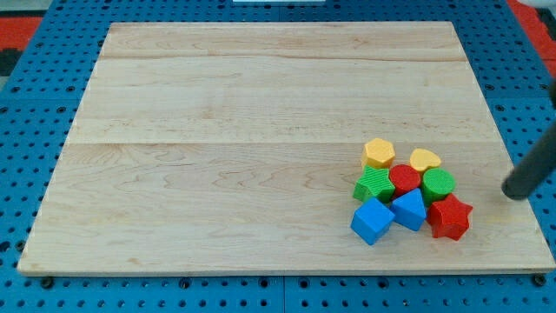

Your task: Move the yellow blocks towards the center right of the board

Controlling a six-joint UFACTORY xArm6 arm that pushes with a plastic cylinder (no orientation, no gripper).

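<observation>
Wooden board (261, 130) on blue pegboard (35, 104). Near its right edge, low: yellow hexagon (379, 153) and yellow heart (425, 160) top a touching cluster. My tip (513, 192), holding nothing, stands right of them.

green star block (373, 185) lower right, touching red round block (404, 179) | green round block (438, 183) beside it | blue cube (373, 220), blue triangular block (409, 209), red star block (450, 216) below | wooden board (217, 130) on blue pegboard (26, 130)
</observation>
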